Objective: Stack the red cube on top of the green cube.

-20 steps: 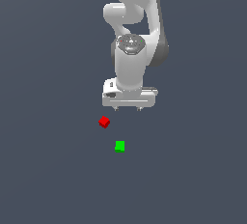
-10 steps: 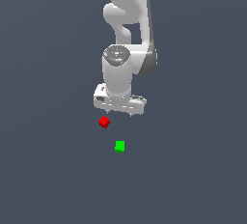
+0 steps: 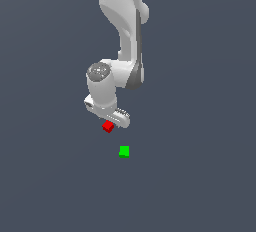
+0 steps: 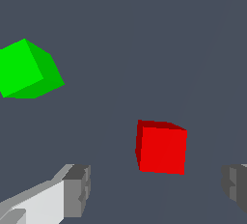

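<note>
Red cube [image 3: 107,126] just left of frame centre in the exterior view, resting on the dark grey counter [image 3: 200,176], partly tucked under the lower edge of the white gripper [image 3: 111,118]. Green cube [image 3: 124,151] below and to the right of it in that frame, near but clearly apart, out in the open. Arm reaching down from the top of the frame, wrist bent toward the exterior view's left.

In the wrist view, red cube [image 4: 161,147] flat on the counter [image 4: 144,35], lined up with the gap between the two grey fingertips [image 4: 77,189], nearer the far end of that gap. Gripper [image 4: 155,189] spread wide, released, touching nothing. Green cube [image 4: 29,69] off to one side, outside the fingers' span.
</note>
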